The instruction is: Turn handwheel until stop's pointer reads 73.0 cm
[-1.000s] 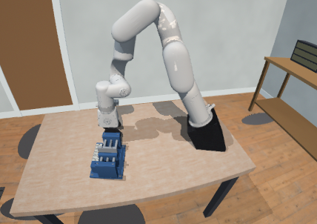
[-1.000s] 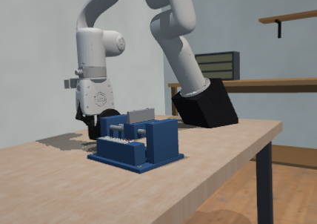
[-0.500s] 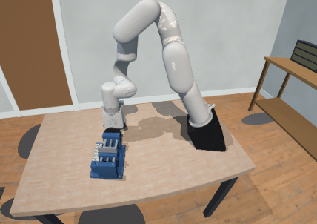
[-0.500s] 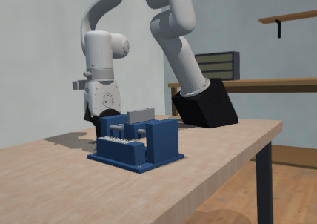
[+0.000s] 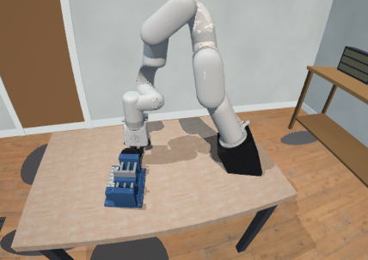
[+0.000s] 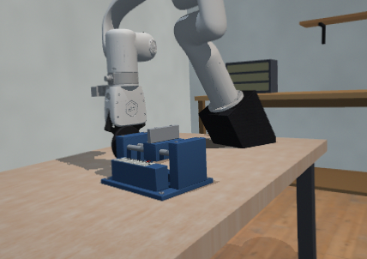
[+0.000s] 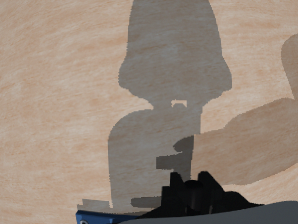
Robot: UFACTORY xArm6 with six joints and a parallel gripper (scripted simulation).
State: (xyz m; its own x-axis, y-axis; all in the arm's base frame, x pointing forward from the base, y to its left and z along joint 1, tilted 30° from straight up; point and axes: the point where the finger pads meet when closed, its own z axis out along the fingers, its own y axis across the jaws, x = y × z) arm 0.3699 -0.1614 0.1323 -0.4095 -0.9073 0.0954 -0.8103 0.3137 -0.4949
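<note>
Looking down from the top view, I see one blue fixture (image 5: 125, 189) at lower left of the wooden table (image 5: 193, 198). My gripper (image 6: 122, 133) sits at its far end, jaws narrowed onto the black handwheel (image 6: 117, 146). One grey stop (image 6: 163, 134) stands above two rails. One side shelf (image 5: 331, 75) occupies the right edge, well apart.

The white arm (image 5: 209, 75) rises from its black base (image 5: 254, 165), folds over at a high elbow and drops to a wrist held vertical, pointing straight down; the gripper (image 6: 121, 134) hangs low at the end of it, fingers mostly hidden below its white housing. Its jaws are closed narrowly on the black handwheel (image 6: 119, 144).
</note>
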